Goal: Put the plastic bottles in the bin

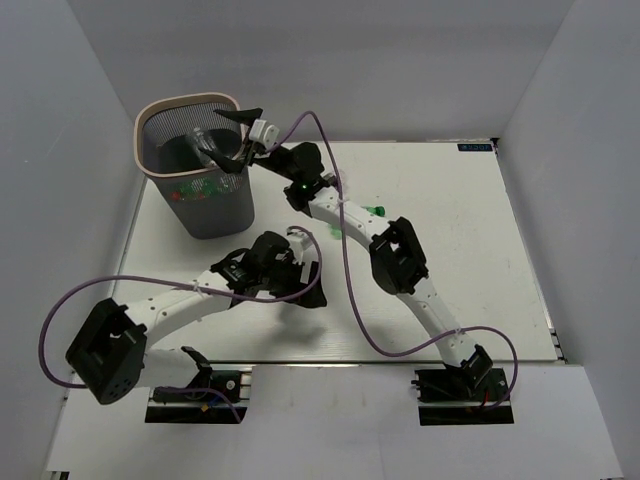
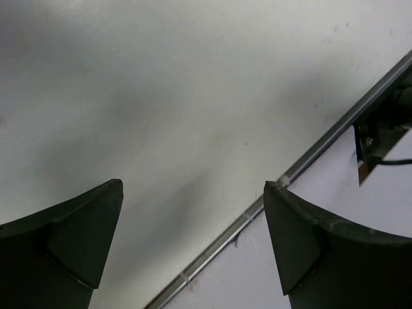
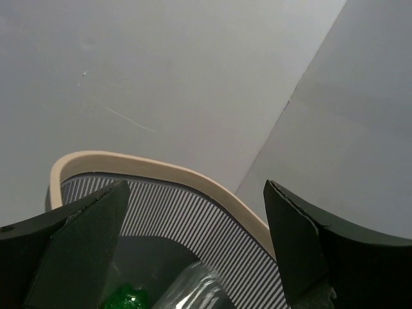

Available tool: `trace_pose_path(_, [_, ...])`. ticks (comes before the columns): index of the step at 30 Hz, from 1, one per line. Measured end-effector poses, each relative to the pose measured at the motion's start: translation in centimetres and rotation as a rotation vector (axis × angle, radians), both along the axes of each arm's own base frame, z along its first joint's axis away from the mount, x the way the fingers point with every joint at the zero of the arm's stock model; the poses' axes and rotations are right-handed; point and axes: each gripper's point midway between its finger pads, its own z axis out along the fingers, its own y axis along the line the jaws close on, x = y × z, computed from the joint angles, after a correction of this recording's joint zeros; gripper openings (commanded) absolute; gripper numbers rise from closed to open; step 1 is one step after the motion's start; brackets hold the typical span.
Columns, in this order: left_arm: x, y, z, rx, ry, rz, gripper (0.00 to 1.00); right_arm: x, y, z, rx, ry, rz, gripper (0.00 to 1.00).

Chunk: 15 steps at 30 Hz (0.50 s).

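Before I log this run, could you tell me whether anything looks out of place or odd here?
One thing: a green bottle lies on the table, mostly hidden under the right arm, outside the bin. The right end effector stands open over the bin. Nothing looks spilled or tipped.

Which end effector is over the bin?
The right end effector, jaws open above the bin and its beige rim; the left end effector is over the white table, apart from it.
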Motion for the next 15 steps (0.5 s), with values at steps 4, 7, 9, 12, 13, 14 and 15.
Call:
trace_pose_path(4, [2.2, -1.5, 0.5, 0.045, -0.063, -0.021, 0.99, 0.4, -1.6, 1.4, -0.011, 0.023, -0.014, 0.77])
trace_pose_path(7, [4.5, -2.6, 0.8, 0.095, -0.135, -0.034, 0.99, 0.7, -4.5, 5.2, -0.008, 0.052, -0.054, 0.0])
trace_pose_path(9, [6.1, -3.4, 0.8, 0.131, -0.183, -0.049, 0.99, 1.4, -7.9, 8.8, -0.006, 0.112, -0.108, 0.0])
trace_pose_path(12, [8.5, -4.4, 0.6, 0.192, -0.26, -0.081, 0.99, 3.5, -16.6, 14.3, -0.007, 0.194, -0.253, 0.0])
trace_pose_path(13, [9.3, -4.6, 0.5, 0.213, -0.288, -0.094, 0.99, 4.6, -20.3, 15.4, -0.008, 0.232, -0.321, 0.07])
trace_pose_path(14, [9.9, -4.8, 0.4, 0.23, -0.313, -0.107, 0.99, 5.5, -23.9, 16.1, -0.01, 0.267, -0.388, 0.21])
trace_pose_path(15, [10.6, -5.0, 0.2, 0.249, -0.34, -0.125, 0.99, 6.7, -28.1, 16.1, -0.026, 0.323, -0.465, 0.51])
